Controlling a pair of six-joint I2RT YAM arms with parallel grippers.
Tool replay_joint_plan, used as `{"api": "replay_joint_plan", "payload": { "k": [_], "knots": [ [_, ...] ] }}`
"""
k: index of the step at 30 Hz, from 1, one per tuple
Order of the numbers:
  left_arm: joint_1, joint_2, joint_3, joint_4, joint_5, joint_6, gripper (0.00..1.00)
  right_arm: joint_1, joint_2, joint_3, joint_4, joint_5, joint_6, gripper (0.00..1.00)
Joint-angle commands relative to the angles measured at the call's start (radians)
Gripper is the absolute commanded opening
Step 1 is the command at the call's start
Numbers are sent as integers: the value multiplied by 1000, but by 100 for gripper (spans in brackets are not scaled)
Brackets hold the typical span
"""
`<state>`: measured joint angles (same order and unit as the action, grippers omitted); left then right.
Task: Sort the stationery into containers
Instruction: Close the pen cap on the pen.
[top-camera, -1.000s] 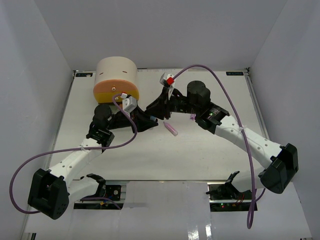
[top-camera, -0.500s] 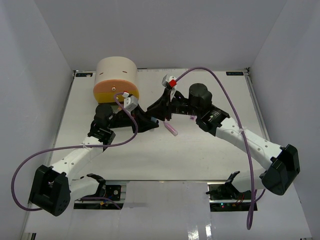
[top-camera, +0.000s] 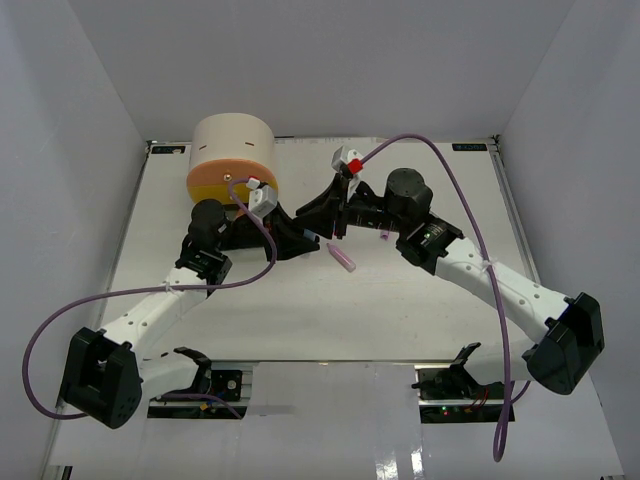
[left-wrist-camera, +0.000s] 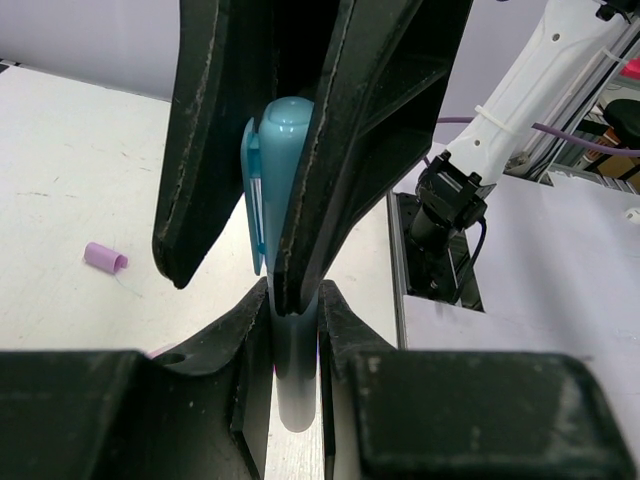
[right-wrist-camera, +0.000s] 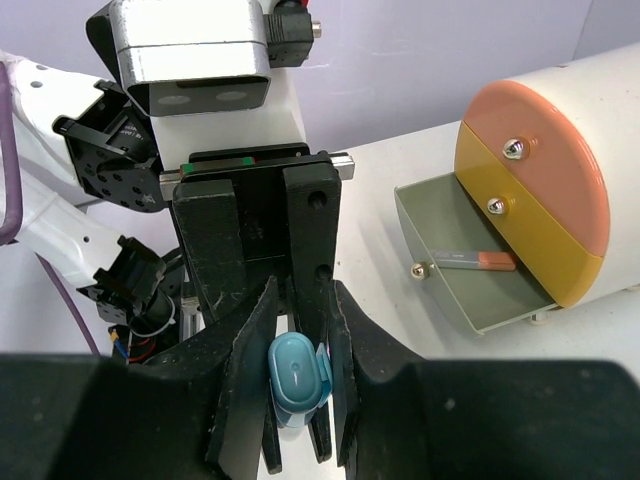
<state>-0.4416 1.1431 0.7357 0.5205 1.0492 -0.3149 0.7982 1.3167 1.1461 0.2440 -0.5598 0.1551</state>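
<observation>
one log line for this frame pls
phase: both arms on one pen | left gripper: shut on blue pen | right gripper: shut on blue pen | grey-green drawer: open

A white bench (top-camera: 400, 300) fills the floor of the walled booth. At its far left stands a beige half-round cabinet (top-camera: 232, 150), rounded back to the rear wall. Near the middle a short lilac marker (top-camera: 342, 258) lies flat on the bare surface, well apart from the cabinet.
</observation>
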Motion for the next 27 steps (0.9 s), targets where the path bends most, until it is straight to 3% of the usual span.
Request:
{"api": "replay_joint_plan", "payload": {
  "k": [1,27],
  "knots": [
    [0,-36,129,158,-44,13,0,13,45,-86,-198,-71,3,8],
    [0,-19,208,190,9,135,0,13,93,-120,-311,-180,3,8]
  ]
}}
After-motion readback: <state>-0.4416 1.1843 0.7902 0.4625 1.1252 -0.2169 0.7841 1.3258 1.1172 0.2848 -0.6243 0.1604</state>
